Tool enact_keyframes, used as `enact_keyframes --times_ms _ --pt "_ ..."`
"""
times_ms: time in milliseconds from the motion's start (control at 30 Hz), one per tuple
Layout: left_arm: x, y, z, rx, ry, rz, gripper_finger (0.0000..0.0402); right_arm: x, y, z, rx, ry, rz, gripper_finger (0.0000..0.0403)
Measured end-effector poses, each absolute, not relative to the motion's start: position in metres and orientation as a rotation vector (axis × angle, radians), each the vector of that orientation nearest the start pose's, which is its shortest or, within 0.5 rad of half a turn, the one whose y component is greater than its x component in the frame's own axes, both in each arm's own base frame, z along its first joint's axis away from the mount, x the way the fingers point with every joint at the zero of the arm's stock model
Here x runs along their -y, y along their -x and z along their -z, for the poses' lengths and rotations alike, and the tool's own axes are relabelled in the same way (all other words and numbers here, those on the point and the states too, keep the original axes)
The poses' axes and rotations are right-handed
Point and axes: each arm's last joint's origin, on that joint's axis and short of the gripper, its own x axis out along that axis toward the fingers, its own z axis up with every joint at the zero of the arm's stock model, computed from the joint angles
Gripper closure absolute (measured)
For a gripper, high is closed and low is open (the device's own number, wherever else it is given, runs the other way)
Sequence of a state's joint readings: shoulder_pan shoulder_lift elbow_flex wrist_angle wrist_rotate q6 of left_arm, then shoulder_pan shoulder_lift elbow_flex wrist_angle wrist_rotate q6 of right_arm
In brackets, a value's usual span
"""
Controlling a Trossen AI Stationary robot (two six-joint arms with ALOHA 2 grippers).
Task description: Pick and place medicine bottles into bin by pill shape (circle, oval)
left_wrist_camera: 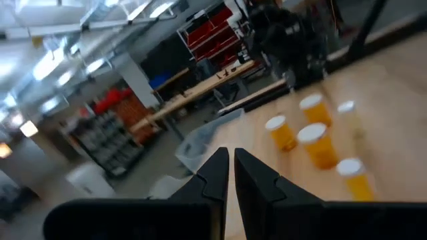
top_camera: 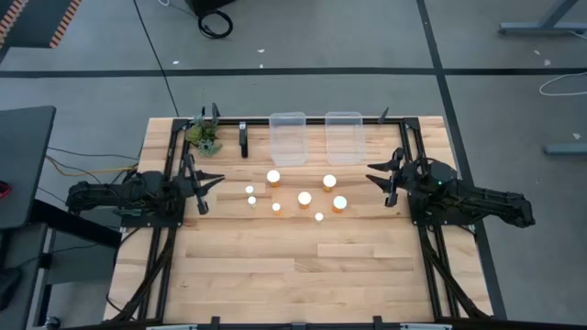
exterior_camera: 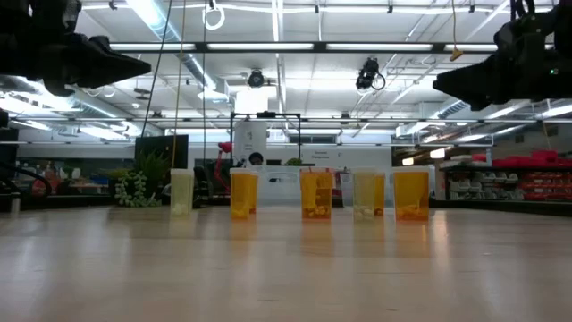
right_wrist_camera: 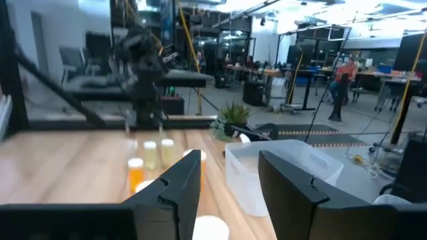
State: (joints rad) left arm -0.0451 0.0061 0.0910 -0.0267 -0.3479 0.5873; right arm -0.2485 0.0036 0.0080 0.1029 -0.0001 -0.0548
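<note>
Left arm lies along the table's left edge, left gripper [top_camera: 209, 183] raised above the wood and pointing inward toward the bottles, fingers [left_wrist_camera: 220, 175] pressed together with only a sliver between them, holding nothing. Right arm mirrors it at the right edge; right gripper [top_camera: 379, 175] also raised, fingers [right_wrist_camera: 177, 183] spread apart with nothing between them. In the low view both grippers hang high at the upper corners, well clear of the tabletop.

The medicine bottles [top_camera: 304, 198] stand upright in a loose cluster mid-table, between the two grippers and just in front of two clear bins [top_camera: 287, 137] near the far edge (bins side by side, look empty from above). From overhead the bottles read as white caps on amber-orange bodies: eight visible, four wider, four clearly smaller. Low view shows amber bodies with contents at the bottom, two much paler.

Pill shape inside cannot be made out in any view. Low view shows only about five bottles in a row, the rest hidden or overlapping. A green plant sprig [top_camera: 204, 136] sits at the far left corner of the wooden table [top_camera: 303, 266]. Left wrist view is tilted and smeared; the near bottle cap in the right wrist view is cut off.
</note>
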Motion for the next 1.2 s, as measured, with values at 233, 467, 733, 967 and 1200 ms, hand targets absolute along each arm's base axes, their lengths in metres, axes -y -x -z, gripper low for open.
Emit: enact_keyframes --times_ms 233,467,733,967,1200 --pt "-0.0058 -0.0902 -0.1911 -0.041 -0.619 -0.310 0.0372 0.0237 -0.0932 -0.1811 0.169 -0.045 0.243 0.0246" --pt "-0.0058 -0.0902 -0.1911 -0.033 -0.572 -0.310 0.0366 0.0233 -0.0933 -0.1810 0.175 -0.101 0.227 0.0246" --pt "-0.0058 -0.0902 -0.1920 0.050 -0.096 -0.305 0.0376 0.0225 -0.0935 -0.1811 0.182 -0.186 0.197 0.0246" --pt "-0.0058 -0.0898 -0.1954 0.117 0.129 -0.296 0.0368 0.0229 -0.0934 -0.1811 0.198 -0.325 0.197 0.0246" --pt "-0.0058 -0.0899 -0.1953 0.118 0.138 -0.296 0.0374 0.0236 -0.0932 -0.1810 0.211 -0.400 0.216 0.0246"
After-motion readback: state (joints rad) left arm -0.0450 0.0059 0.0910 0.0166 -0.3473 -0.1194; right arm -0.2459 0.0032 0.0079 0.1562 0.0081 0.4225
